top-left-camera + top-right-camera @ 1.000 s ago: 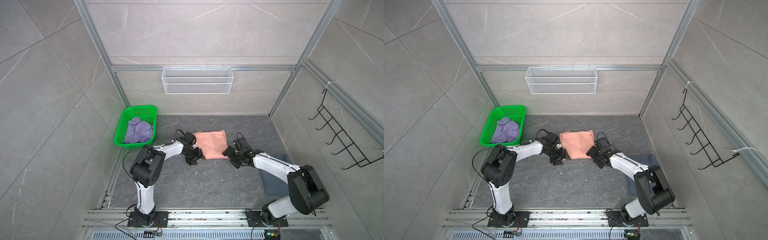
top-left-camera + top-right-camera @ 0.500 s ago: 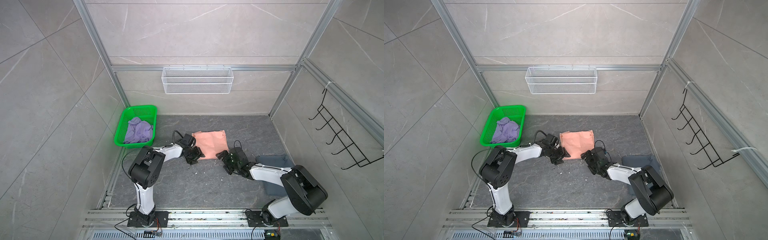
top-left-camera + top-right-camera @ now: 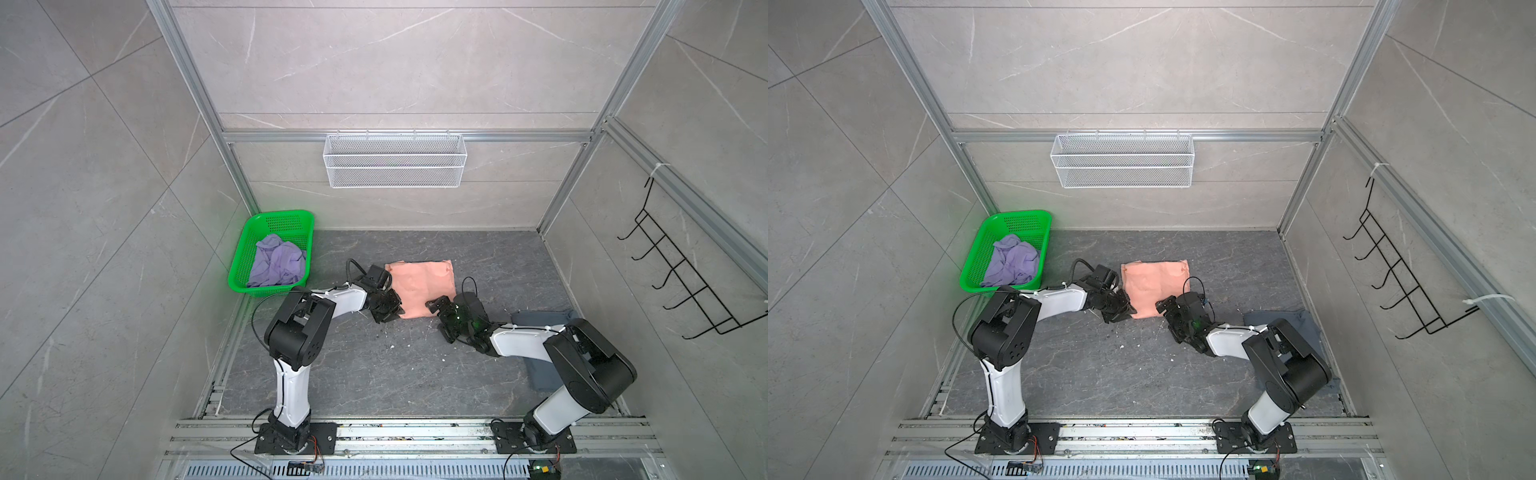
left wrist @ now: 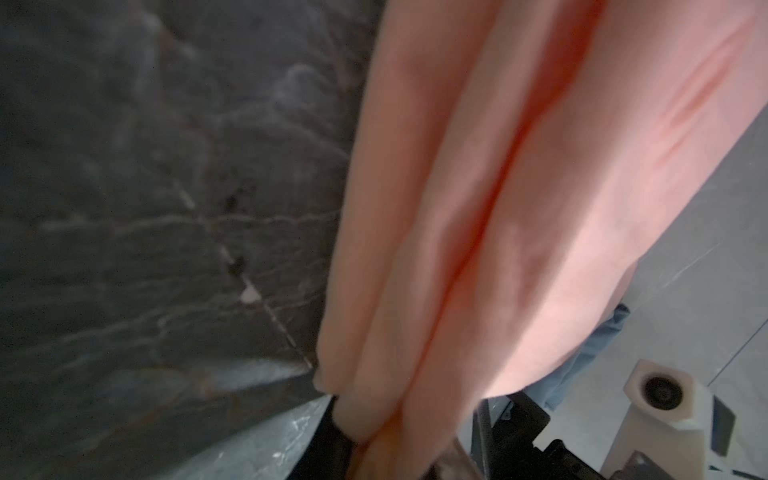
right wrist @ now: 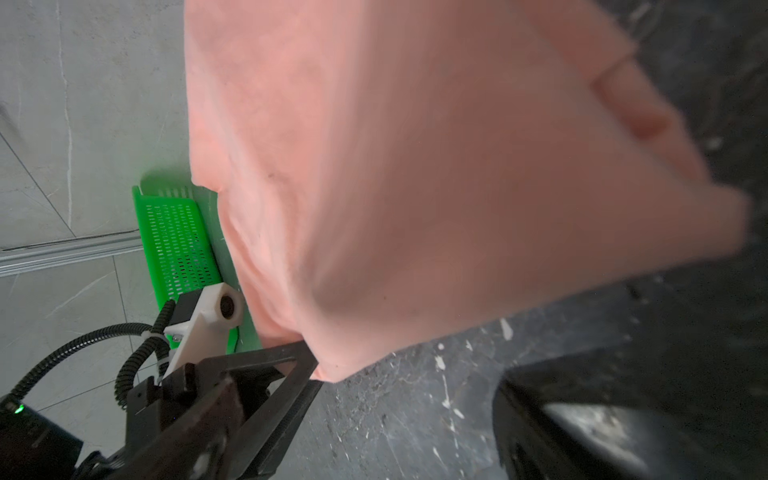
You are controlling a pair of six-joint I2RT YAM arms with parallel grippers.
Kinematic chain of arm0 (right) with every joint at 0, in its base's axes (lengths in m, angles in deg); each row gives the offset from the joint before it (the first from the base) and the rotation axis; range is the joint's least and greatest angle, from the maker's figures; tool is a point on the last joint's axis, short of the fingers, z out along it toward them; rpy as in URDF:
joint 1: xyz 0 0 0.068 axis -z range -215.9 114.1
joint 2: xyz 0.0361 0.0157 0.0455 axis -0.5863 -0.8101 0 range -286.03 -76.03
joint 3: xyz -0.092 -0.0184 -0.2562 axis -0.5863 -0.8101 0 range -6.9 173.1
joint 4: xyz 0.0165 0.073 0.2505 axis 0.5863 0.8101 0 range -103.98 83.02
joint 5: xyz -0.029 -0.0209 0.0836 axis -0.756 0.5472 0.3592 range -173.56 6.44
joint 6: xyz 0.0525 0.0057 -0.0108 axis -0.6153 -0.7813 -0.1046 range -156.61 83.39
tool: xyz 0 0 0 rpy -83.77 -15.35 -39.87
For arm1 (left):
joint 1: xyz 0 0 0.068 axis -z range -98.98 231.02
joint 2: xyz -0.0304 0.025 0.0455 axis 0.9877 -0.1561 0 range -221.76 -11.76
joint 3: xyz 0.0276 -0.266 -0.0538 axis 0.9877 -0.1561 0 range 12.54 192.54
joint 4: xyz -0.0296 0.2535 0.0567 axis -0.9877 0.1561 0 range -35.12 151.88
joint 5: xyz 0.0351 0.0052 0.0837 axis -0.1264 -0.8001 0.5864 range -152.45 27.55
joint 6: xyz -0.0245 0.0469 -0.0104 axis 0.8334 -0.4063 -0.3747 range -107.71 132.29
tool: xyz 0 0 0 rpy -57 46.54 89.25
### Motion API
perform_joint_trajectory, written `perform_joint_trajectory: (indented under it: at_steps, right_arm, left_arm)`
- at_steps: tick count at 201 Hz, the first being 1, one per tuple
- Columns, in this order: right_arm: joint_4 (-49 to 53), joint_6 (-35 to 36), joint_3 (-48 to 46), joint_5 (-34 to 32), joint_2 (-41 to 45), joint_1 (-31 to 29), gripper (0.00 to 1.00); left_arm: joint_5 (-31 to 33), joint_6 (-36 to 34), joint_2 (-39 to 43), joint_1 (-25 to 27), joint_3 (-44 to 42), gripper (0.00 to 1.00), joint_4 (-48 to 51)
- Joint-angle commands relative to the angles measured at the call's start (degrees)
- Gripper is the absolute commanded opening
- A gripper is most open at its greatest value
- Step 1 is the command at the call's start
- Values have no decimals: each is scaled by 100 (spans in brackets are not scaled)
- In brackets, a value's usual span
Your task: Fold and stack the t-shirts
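the peach-pink t-shirt (image 3: 419, 286) lies folded into a flat rectangle in the middle of the dark tabletop (image 3: 374, 374). we see the left gripper (image 3: 395, 311) clenched on its near left corner, with cloth bunched between the jaws in the left wrist view. the right gripper (image 3: 441, 321) sits just beside the near right edge, jaws spread wide, grasping nothing. the slate blue-grey t-shirt (image 3: 540, 322) lies partly under the right arm. the lavender t-shirt (image 3: 276, 266) is crumpled in the green basket (image 3: 282, 214).
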Motion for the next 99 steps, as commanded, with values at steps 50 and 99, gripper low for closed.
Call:
perform_joint_trajectory:
  at_steps: [50, 99]
  right_arm:
    - [-139, -537, -83, -291, -480, -195, 93]
    - [-750, -942, -48, -444, -750, -227, 90]
  left_arm:
    - [-318, 940, 561, 66, 88, 0, -189]
    - [-542, 2459, 981, 239, -600, 0, -1253]
